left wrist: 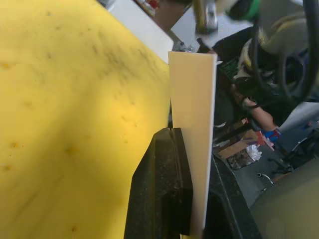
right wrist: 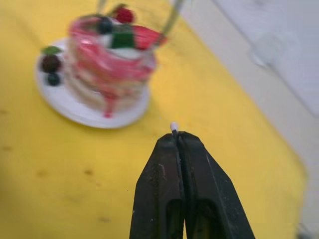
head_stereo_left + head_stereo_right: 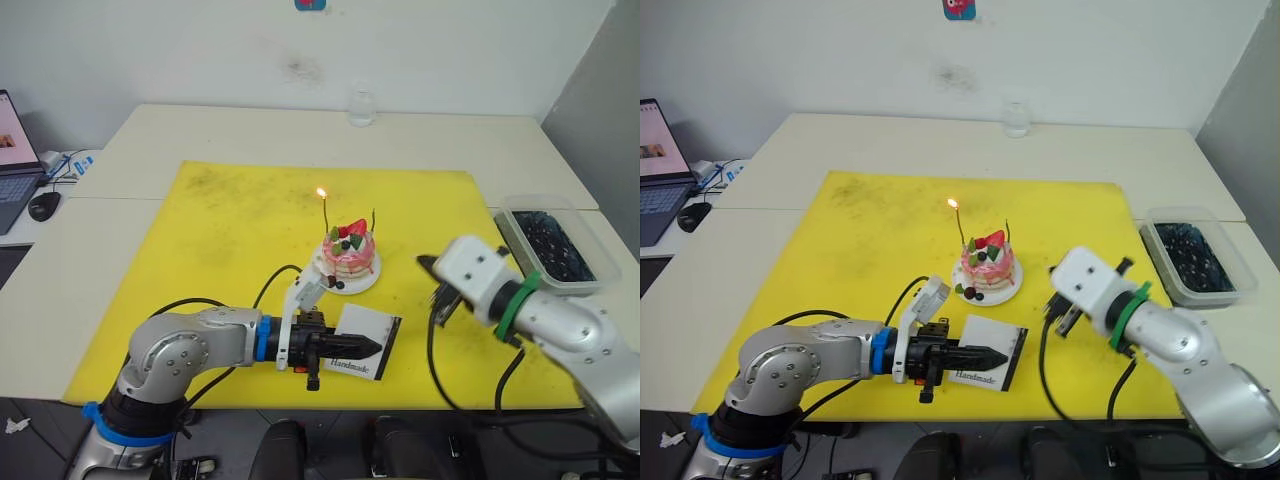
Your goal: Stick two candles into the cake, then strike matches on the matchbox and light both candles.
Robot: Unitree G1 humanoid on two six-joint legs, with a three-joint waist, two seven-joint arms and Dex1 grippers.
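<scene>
The pink cake (image 3: 350,256) stands on its white plate mid-mat, also close up in the right wrist view (image 2: 110,64). Two thin candles are stuck in it: the left candle (image 3: 326,216) burns with a small flame, the right candle (image 3: 373,220) is unlit. My left gripper (image 3: 368,346) is shut on the white matchbox (image 3: 372,330), held on edge just in front of the cake and seen edge-on as matchbox (image 1: 193,114). My right gripper (image 2: 178,137) sits right of the cake, shut on a match whose pale tip (image 2: 173,126) pokes out between the fingers.
The yellow mat (image 3: 220,230) covers the near table. A clear tub of dark items (image 3: 552,246) stands at the right edge. A glass (image 3: 361,107) is at the back, and a laptop (image 3: 14,160) and mouse (image 3: 44,205) lie far left.
</scene>
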